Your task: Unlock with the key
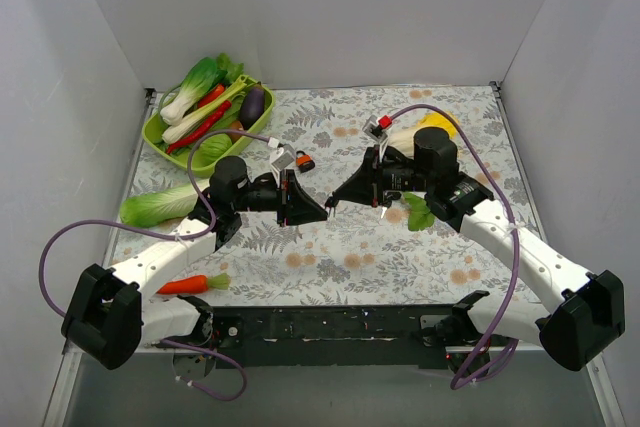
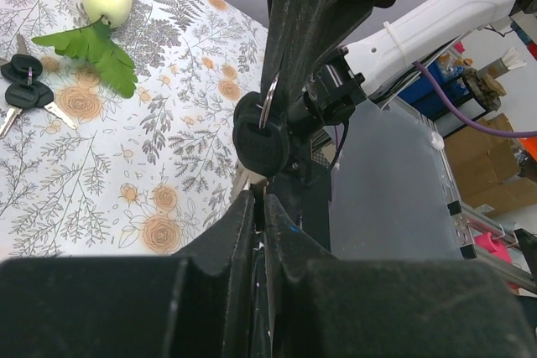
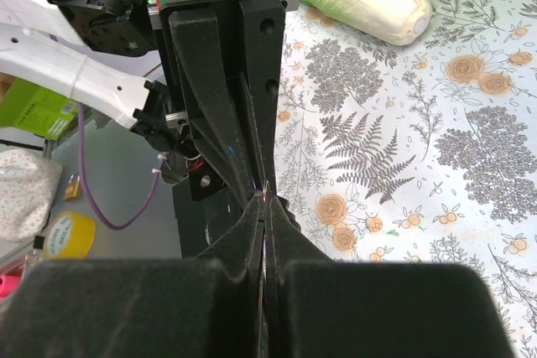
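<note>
Now | left gripper (image 2: pixel 262 205) pinches round black-headed key (image 2: pixel 260 142) (thin metal ring (image 2: pixel 268 102) attached) | right gripper (image 3: pixel 264 207) pinched shut

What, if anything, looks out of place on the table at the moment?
Vegetables lie loose outside the green tray: a bok choy near the left edge, a carrot beside the left arm, and a green leaf by the right arm. A pair of keys lies loose too. Nothing looks broken.

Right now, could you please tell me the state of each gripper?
Left gripper: shut, apparently on the blade of the key.
Right gripper: shut, holding the same key.
</note>
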`<action>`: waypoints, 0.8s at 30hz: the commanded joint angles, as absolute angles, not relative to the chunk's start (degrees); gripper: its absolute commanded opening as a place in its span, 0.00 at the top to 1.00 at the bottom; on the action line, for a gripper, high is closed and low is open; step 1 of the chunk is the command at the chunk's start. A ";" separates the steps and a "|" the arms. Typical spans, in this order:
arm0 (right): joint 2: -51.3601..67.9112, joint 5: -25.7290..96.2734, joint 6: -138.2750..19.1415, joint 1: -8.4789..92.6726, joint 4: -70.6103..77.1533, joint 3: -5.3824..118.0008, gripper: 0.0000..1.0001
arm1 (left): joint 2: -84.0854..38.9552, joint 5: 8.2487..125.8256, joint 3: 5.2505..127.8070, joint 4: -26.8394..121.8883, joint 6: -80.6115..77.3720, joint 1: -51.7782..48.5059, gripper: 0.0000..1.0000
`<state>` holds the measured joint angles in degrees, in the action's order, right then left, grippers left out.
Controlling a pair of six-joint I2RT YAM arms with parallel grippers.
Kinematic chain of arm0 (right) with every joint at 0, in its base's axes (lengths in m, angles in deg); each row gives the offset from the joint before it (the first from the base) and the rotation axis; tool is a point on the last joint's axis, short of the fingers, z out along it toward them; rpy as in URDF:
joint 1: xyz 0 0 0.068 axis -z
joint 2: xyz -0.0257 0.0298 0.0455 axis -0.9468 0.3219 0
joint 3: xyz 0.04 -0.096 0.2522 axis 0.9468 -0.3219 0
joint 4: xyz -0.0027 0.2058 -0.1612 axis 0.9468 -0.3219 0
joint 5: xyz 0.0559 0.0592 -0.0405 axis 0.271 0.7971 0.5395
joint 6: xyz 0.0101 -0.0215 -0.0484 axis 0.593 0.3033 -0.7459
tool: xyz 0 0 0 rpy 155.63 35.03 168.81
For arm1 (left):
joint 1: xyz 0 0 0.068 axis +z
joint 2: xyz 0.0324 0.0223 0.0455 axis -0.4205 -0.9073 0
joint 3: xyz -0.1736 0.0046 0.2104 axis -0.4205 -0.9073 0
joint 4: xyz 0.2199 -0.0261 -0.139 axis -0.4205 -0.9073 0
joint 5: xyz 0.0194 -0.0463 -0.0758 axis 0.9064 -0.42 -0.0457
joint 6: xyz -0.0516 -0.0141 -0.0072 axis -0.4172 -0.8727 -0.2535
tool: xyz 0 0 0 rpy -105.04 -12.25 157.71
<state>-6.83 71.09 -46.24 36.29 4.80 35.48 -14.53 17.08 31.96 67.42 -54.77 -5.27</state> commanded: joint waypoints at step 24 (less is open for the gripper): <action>-4.34 78.87 -61.54 35.02 -5.97 40.00 0.25 | -16.23 5.69 33.64 55.71 -45.94 -5.46 1.00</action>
